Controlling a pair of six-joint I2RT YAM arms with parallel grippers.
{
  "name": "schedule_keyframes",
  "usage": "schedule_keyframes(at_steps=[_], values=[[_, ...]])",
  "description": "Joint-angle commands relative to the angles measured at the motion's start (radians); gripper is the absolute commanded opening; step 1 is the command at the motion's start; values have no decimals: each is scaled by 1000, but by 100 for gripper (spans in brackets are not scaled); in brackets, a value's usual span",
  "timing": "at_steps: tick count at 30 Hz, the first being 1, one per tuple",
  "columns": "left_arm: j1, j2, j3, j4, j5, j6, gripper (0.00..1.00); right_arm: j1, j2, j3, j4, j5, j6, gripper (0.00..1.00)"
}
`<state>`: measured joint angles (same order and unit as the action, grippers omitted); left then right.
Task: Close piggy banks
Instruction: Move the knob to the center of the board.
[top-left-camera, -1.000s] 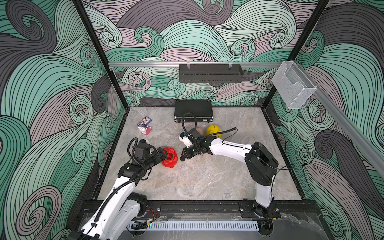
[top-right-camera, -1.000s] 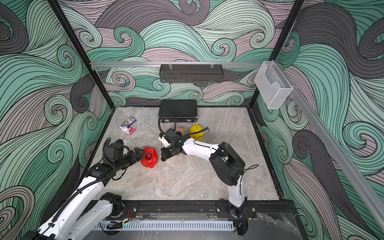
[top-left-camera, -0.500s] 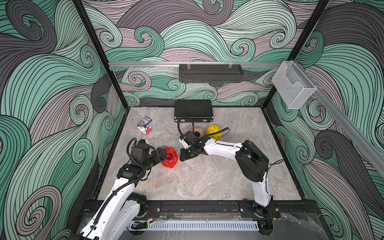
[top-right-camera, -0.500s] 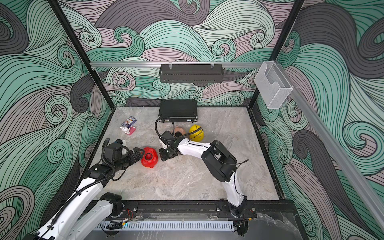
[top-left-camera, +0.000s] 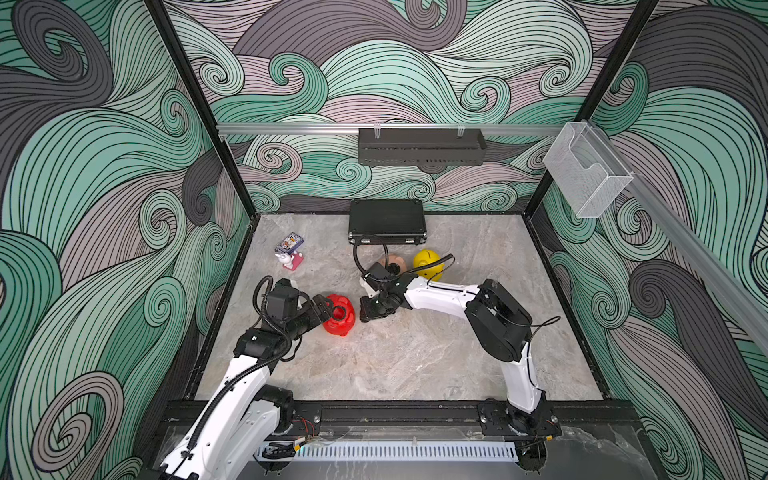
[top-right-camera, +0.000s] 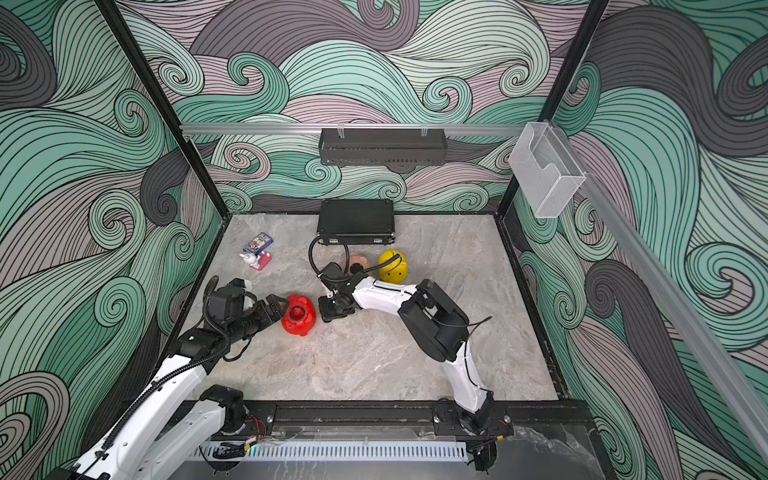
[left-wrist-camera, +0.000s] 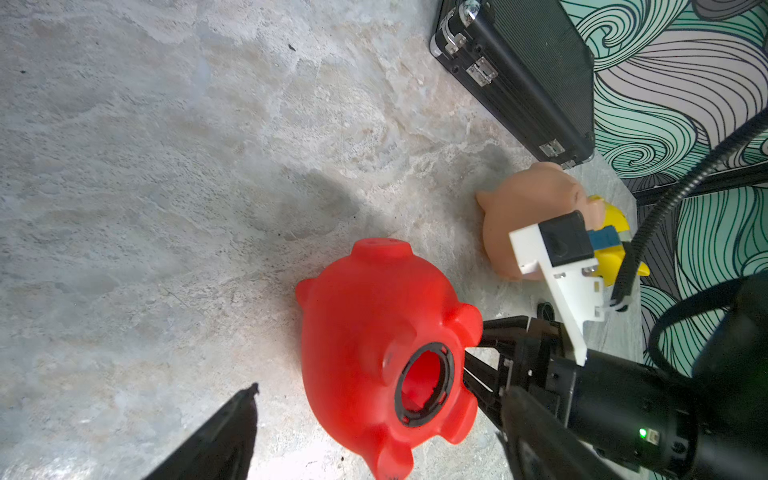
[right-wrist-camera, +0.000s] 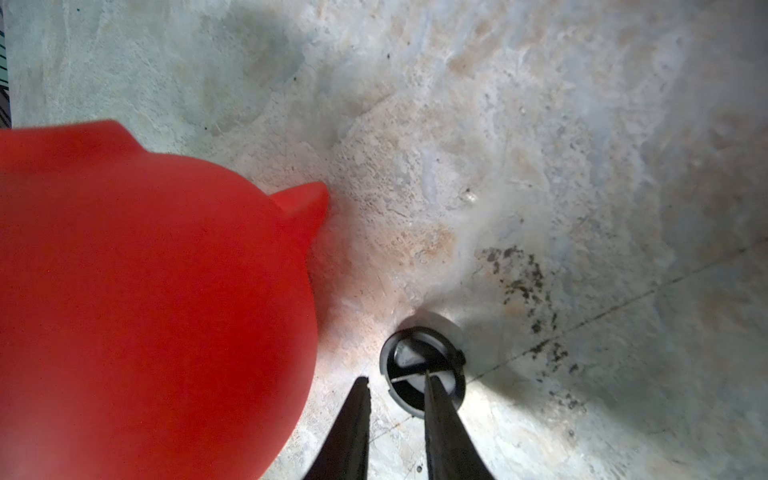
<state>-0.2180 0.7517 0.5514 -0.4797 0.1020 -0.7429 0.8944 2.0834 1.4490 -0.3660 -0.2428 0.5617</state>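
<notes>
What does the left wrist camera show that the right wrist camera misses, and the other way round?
Only the left wrist view shows the open belly hole of the red pig, plus the peach pig, yellow pig and black case. Only the right wrist view shows, close up, the black plug lying on the marble table. Both show the red pig, the marble table and the right pincer.

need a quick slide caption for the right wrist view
Right gripper, jaws slightly apart, poised at a black round plug lying on the marble table beside the red piggy bank.
</notes>
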Motion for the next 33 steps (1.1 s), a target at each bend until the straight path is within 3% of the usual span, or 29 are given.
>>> schedule_keyframes(at_steps=[1, 15, 33], values=[[6, 4, 23, -14, 8, 11, 91, 1, 33, 15, -11, -8, 18, 26], [8, 0, 22, -16, 7, 14, 91, 0, 50, 8, -63, 19, 2, 27], [10, 1, 18, -11, 10, 25, 91, 6, 0, -40, -276, 248, -180, 21]])
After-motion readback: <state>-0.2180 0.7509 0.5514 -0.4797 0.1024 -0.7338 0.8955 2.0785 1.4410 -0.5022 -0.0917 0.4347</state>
